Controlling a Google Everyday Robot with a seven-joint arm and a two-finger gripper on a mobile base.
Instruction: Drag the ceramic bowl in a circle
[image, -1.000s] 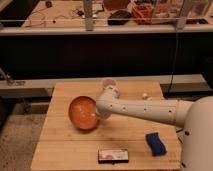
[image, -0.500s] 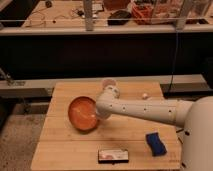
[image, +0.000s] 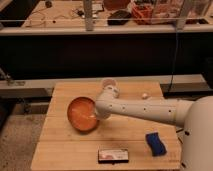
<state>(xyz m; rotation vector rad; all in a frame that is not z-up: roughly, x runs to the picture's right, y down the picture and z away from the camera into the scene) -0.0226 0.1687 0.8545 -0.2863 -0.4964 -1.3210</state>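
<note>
Orange ceramic bowl (image: 82, 114) sits left of centre on the wooden table (image: 60, 145); the gripper (image: 100, 113) reaches its right rim, grip unclear. Blue sponge (image: 155, 143) and a flat dark packet (image: 114, 155) lie nearer the bowl's front-right; bare wood lies left.

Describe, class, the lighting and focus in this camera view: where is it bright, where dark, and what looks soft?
Camera view: the wooden table is evenly lit, and the orange ceramic bowl glows; the band below the rear bench is dark. The whole frame is soft, the small black box unreadable. The end effector is at the bowl's right rim.
</note>
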